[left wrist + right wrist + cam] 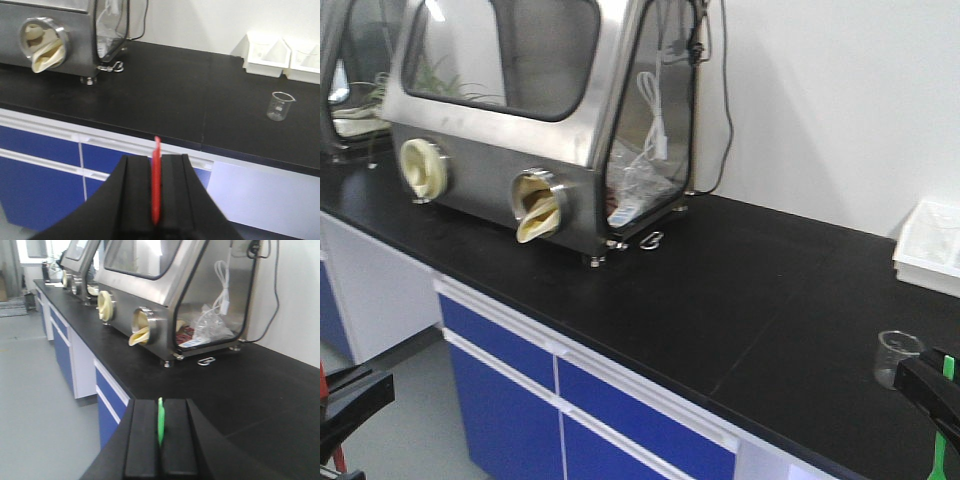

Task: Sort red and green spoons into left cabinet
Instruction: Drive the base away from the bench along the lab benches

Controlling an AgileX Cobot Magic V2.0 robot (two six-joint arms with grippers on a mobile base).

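Within left pincer [156, 159] sits red spoon [156, 185]; right pincer [160, 403] clamps green spoon [160, 426].

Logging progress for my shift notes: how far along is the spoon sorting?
Done: both spoons are picked up. In hand: the red spoon is clamped in the left jaws, the green spoon in the right jaws. Left: placing both in the cabinet.
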